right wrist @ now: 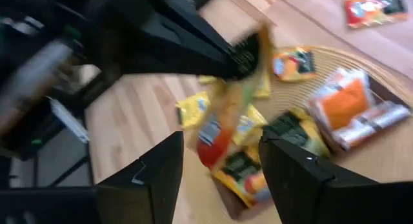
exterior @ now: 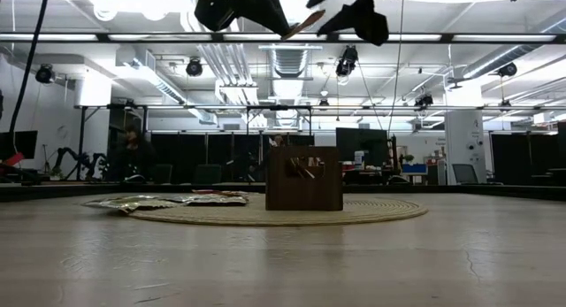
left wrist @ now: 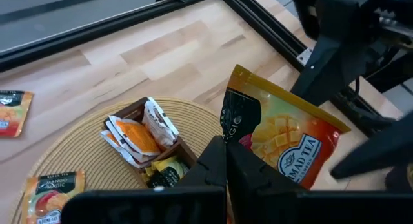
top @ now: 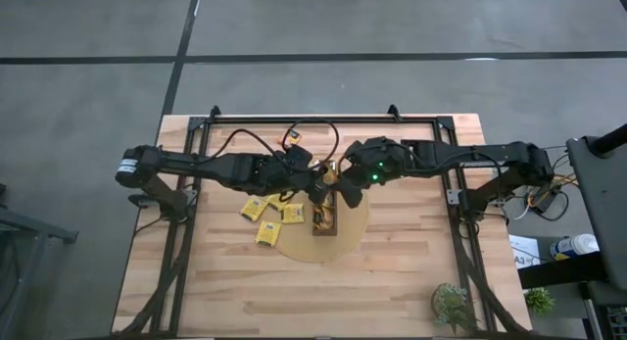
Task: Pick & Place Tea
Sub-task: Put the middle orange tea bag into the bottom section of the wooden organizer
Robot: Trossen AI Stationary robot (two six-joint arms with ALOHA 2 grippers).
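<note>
Left claw clamped shut on an orange tea sachet, raised above the dark tray at frame centre in the high view. Right claw spread open, empty, just beside that sachet. More sachets loose on the surface, left of the tray.

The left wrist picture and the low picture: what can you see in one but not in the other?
Only the left wrist view shows the left gripper shut on a mango tea sachet, the sachets packed inside the tray, and its opening from above. Only the low view shows the room behind, with ceiling lights and a person far off, and both arms hanging from the top edge. Both show the brown tray, the round woven mat under it, and loose sachets beside it.
</note>
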